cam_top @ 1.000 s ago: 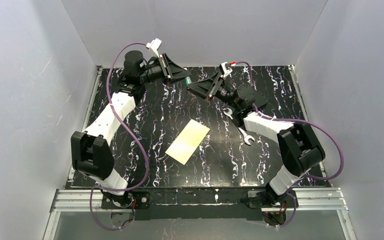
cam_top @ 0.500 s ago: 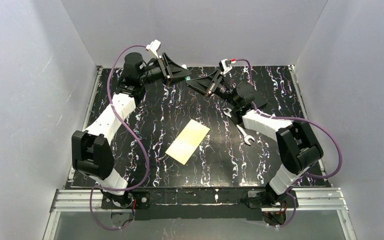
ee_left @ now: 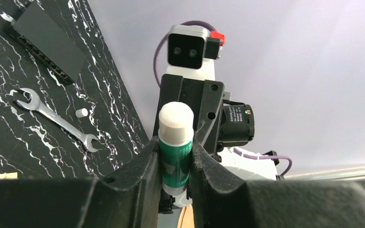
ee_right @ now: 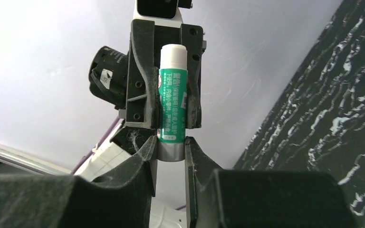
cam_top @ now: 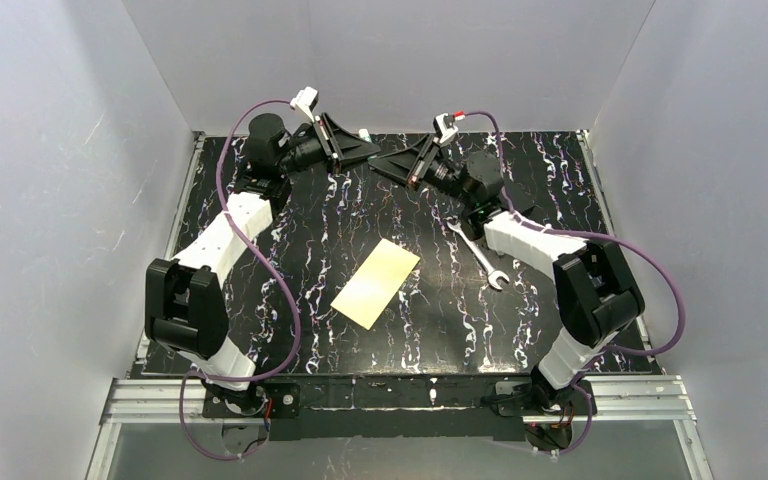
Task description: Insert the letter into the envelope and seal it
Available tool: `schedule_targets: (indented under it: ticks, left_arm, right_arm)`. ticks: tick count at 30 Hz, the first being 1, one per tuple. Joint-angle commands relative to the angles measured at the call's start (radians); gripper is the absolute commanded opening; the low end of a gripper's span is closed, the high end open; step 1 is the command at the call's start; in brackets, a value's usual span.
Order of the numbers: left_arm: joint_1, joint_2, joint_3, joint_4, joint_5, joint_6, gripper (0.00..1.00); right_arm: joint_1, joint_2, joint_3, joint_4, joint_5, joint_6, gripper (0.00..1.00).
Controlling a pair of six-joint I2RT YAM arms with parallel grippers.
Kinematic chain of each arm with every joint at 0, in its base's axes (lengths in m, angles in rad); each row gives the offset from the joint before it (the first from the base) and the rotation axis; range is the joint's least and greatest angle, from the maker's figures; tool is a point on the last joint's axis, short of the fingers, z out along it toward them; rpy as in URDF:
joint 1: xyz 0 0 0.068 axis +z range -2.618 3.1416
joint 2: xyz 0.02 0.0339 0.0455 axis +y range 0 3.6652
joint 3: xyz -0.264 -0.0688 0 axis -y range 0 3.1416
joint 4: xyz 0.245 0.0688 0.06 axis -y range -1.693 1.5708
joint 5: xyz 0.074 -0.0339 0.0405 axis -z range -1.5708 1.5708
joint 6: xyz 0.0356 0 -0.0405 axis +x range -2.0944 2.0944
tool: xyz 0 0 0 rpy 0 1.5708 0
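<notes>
A green glue stick (ee_left: 176, 156) with whitish ends hangs in the air at the back of the table, held between both grippers. My left gripper (ee_left: 176, 147) is shut on its green body. My right gripper (ee_right: 171, 147) is shut on its grey end (ee_right: 171, 151). The two grippers face each other tip to tip, left (cam_top: 364, 152) and right (cam_top: 387, 164). A flat cream rectangle, the envelope (cam_top: 375, 283) by its look, lies alone at the table's middle, far from both grippers. No separate tan letter shows.
A silver wrench (cam_top: 478, 253) lies right of the middle, under the right arm, and also shows in the left wrist view (ee_left: 57, 118). A black flat block (ee_left: 45, 40) and a small white cylinder (ee_left: 81, 112) lie near it. White walls enclose the table.
Both grippers have stayed close together at the back, the right one moving only a little. The right gripper has closed on the glue stick. The cream rectangle has not moved.
</notes>
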Motion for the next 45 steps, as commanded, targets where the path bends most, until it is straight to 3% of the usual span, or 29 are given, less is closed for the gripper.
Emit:
schedule_targets:
  ticks: [1,4,9,16,21,22,23,27,30,38,41,45]
  left_arm:
    - [-0.007,-0.050,-0.033,0.041,-0.005,-0.047,0.00]
    - [-0.006,-0.045,-0.039,0.016,-0.041,-0.065,0.00]
    - [-0.006,-0.002,0.004,-0.142,-0.078,-0.011,0.00]
    - [-0.005,0.060,0.191,-0.538,-0.162,0.150,0.00]
    - [-0.003,0.093,0.218,-0.601,-0.153,0.153,0.00]
    - [-0.003,0.093,0.213,-0.584,-0.146,0.146,0.00]
    - [-0.002,0.093,0.208,-0.567,-0.139,0.141,0.00]
    - [0.017,0.083,0.200,-0.490,-0.093,0.153,0.00]
    - [0.034,0.067,0.193,-0.421,-0.051,0.177,0.00]
    - [0.038,0.030,0.213,-0.369,0.010,0.146,0.00]
    - [0.037,0.015,0.214,-0.352,0.019,0.112,0.00]
    - [0.037,-0.012,0.212,-0.298,0.028,0.082,0.00]
  right_arm:
    - [0.003,-0.028,0.130,-0.341,0.007,-0.319,0.01]
    - [0.013,-0.038,0.249,-0.742,0.137,-0.781,0.01]
    - [0.058,-0.014,0.358,-0.969,0.354,-1.116,0.01]
    - [0.154,0.030,0.441,-1.057,0.653,-1.364,0.01]
    - [0.191,0.040,0.468,-1.068,0.721,-1.458,0.01]
    - [0.191,0.042,0.487,-1.084,0.707,-1.442,0.04]
    - [0.189,0.040,0.504,-1.103,0.687,-1.418,0.12]
    - [0.129,-0.019,0.526,-1.130,0.494,-1.172,0.69]
    - [0.077,-0.122,0.436,-1.013,0.365,-0.923,0.87]
    - [0.053,-0.246,0.053,-0.435,0.315,-0.143,0.92]
    - [0.054,-0.220,0.047,-0.360,0.286,-0.022,0.91]
    - [0.063,-0.204,0.047,-0.345,0.294,0.010,0.82]
